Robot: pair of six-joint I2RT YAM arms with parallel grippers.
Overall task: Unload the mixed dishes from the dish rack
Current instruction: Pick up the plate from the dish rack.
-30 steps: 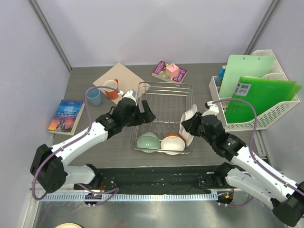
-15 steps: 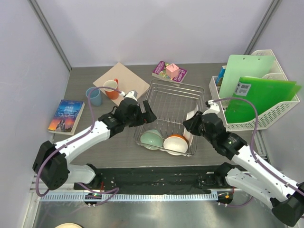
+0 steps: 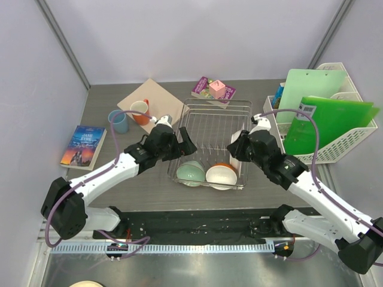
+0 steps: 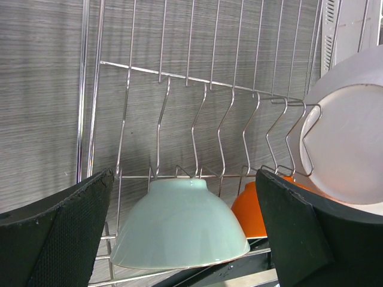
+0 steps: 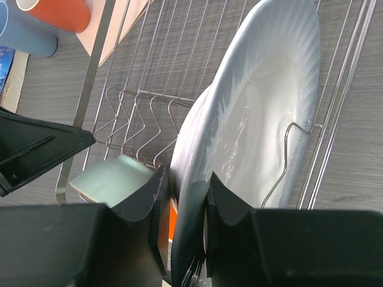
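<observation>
Dish rack (image 3: 218,119) mid-table, the large white plate (image 5: 263,101) on edge along its right side: glossy, stiff, breakable, probably slippery. The right gripper (image 5: 187,203) is pinched tight on its rim, a sensible hold. The pale green bowl (image 4: 179,224) sits at the rack's near end, with the left gripper (image 3: 179,143) spread wide and empty.

white plate (image 5: 263,101); pale green bowl (image 4: 179,224); orange-and-cream bowl (image 3: 221,176); silver wire rack (image 3: 210,125); orange-red mug (image 3: 140,112); light-blue cup (image 3: 118,121)

Book (image 3: 84,146), wooden board (image 3: 161,97), white basket (image 3: 335,149)
</observation>
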